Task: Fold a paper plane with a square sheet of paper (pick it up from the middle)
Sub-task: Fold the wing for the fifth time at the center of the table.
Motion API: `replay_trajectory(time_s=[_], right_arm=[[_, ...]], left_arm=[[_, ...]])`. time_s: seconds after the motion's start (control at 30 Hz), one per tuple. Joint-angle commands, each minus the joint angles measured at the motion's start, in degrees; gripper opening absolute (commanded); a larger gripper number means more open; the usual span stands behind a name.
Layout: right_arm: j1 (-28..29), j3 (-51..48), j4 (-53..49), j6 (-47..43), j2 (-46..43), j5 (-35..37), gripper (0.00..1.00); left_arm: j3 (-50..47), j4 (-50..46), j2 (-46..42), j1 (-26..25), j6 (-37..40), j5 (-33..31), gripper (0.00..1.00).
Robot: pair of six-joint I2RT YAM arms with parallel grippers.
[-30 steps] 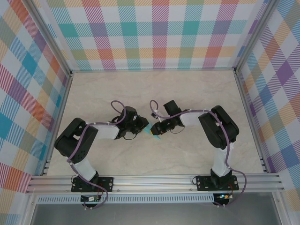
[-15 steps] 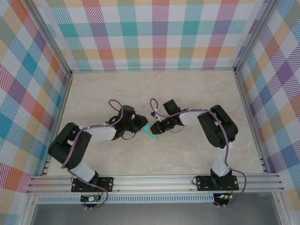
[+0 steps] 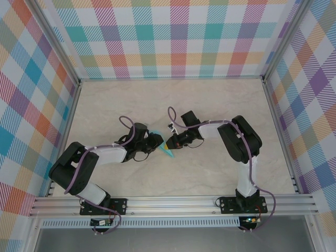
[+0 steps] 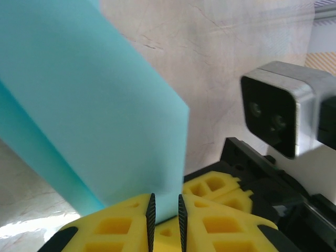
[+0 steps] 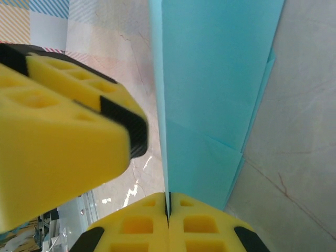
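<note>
Left hand (image 3: 156, 143) and right hand (image 3: 171, 142) meet at mid-desk (image 3: 220, 110), only the right pinching the turquoise paper plane (image 3: 168, 151) between them. The left's yellow pads stand part open, and the right's are pressed fully together on a folded edge. From above, the plane's long axis runs diagonally, with its tip aimed at the near edge, slightly right.

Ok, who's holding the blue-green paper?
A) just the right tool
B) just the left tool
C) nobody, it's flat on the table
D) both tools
A: the paper isn't pinched in the left tool, but the right tool is clamped shut on it.
</note>
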Motion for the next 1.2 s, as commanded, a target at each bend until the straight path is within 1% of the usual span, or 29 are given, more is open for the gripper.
replay_trajectory(time_s=[0.0, 0.4, 0.57, 0.77, 0.93, 1.17], right_arm=[[0.3, 1.4, -2.0, 0.7, 1.4, -1.6, 0.00], [0.3, 2.8, -6.3, -0.2, 3.0, 0.9, 0.00], [0.3, 3.4, -7.7, -0.5, 3.6, 1.5, 0.02], [0.3, 4.0, -8.8, -0.4, 2.9, 1.2, 0.07], [0.3, 4.4, -10.6, -0.2, 1.2, -0.2, 0.14], [0.3, 4.6, -13.0, -0.3, 0.5, -0.1, 0.17]], left_arm=[[-0.1, 2.8, 1.6, 0.0, 0.5, 1.2, 0.21], [0.4, 4.0, 5.5, -0.2, 0.5, 1.7, 0.20], [0.6, 3.3, 6.1, -0.2, 0.6, 1.0, 0.20], [0.6, 1.9, 6.8, -0.2, 0.5, -0.1, 0.19], [0.5, 1.2, 6.7, -0.2, 0.4, -0.8, 0.19], [0.2, 1.0, 6.6, -0.2, 0.2, -1.2, 0.19]])
